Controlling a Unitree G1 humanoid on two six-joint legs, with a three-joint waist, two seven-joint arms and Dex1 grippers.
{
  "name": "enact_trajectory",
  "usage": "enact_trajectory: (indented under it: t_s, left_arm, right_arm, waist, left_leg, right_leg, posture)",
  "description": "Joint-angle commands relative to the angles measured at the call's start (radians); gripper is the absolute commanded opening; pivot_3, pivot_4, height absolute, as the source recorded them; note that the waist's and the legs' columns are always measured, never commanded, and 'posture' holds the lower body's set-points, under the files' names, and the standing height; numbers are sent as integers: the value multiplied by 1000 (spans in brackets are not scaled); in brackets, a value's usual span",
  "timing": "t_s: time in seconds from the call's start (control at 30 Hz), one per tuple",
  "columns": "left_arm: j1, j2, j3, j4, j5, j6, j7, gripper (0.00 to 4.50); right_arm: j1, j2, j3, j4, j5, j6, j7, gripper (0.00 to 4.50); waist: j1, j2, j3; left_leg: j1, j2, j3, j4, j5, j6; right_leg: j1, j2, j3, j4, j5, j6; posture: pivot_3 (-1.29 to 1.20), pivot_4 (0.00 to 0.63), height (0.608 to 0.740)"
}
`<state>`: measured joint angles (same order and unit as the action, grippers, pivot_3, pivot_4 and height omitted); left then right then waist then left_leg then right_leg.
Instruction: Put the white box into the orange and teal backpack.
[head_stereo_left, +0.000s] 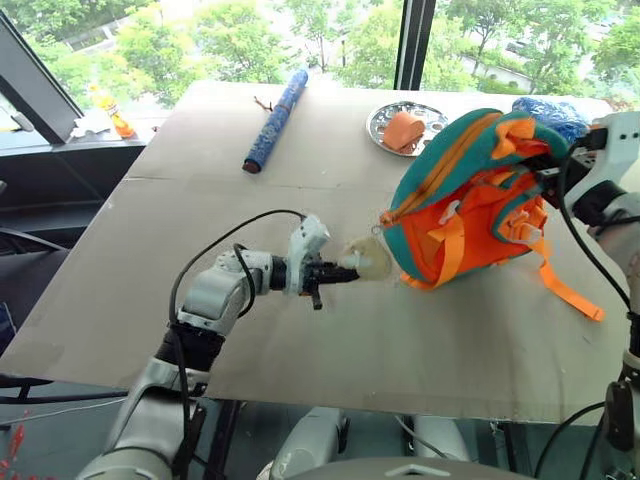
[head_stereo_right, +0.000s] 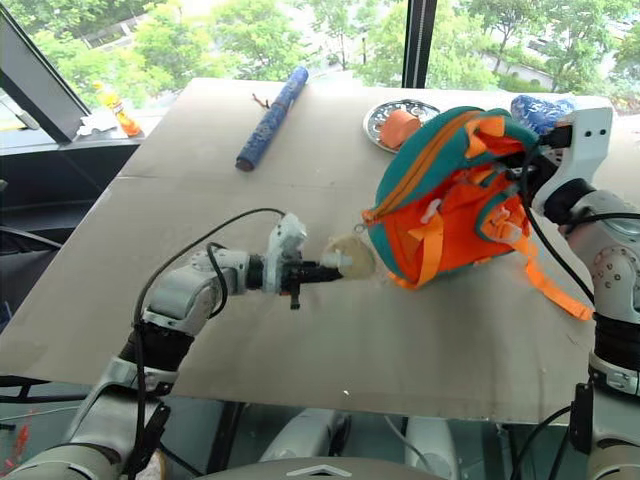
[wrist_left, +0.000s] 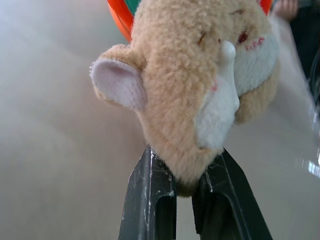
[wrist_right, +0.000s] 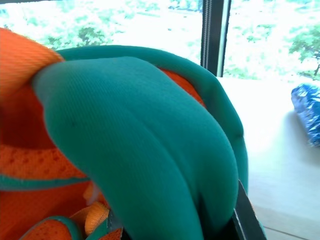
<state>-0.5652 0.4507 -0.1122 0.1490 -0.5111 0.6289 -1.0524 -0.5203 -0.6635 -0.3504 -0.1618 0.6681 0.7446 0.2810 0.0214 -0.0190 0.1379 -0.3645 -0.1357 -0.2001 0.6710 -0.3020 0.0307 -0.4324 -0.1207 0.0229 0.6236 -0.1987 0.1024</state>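
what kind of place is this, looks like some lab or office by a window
Probably an indoor lab or office test area, likely above ground level. A plain table stands against big windows looking out over treetops, with loose test props: a backpack, a metal plate and a blue roll.

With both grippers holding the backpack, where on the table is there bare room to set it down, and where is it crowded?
Free: the near half of the table, below the left gripper, and the left stretch beside the blue roll. Crowded: the far right corner, where the orange and teal backpack, metal plate and blue pouch cluster by the right gripper.
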Motion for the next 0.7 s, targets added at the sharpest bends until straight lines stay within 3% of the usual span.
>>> enact_trajectory:
  t_s: [0.03,0.1,0.2,0.47,0.7]
  left_arm:
    - [-138,7,185,11,-141,41,8,33]
    - [-195,0,233,15,-214,115,19,33]
    - [-185,1,211,4,-211,145,28,33]
    - [40,90,-47,-12,-1,106,15,33]
    - [16,98,-129,77,137,-33,34,33]
  right_arm:
    - [-90,-47,-158,-9,20,-10,-72,0]
    - [-145,-42,-176,13,41,-12,-87,0]
    - [-190,-26,-200,26,64,-15,-113,0]
    - [-139,-29,-272,26,79,-22,-167,0]
    - [-134,-49,-327,21,144,-8,-212,0]
  waist:
    - [-8,0,1]
    - [-18,0,1]
    - [-42,2,-1]
    - [-54,3,0]
    - [-47,3,0]
  left_leg:
    - [-1,0,0,0,0,0]
    - [-1,0,1,-1,0,0]
    - [-1,0,5,-2,0,0]
    - [-3,1,6,-3,0,0]
    - [0,1,7,-3,0,0]
  right_leg:
    - [-1,0,0,0,0,0]
    - [-2,-1,0,0,0,0]
    - [-3,-3,0,1,0,0]
    - [-7,-3,-1,1,0,0]
    - [-6,-2,-1,2,2,-2]
  posture:
    - [0,150,731]
    - [0,150,731]
    - [0,150,731]
    - [0,150,731]
    - [0,150,731]
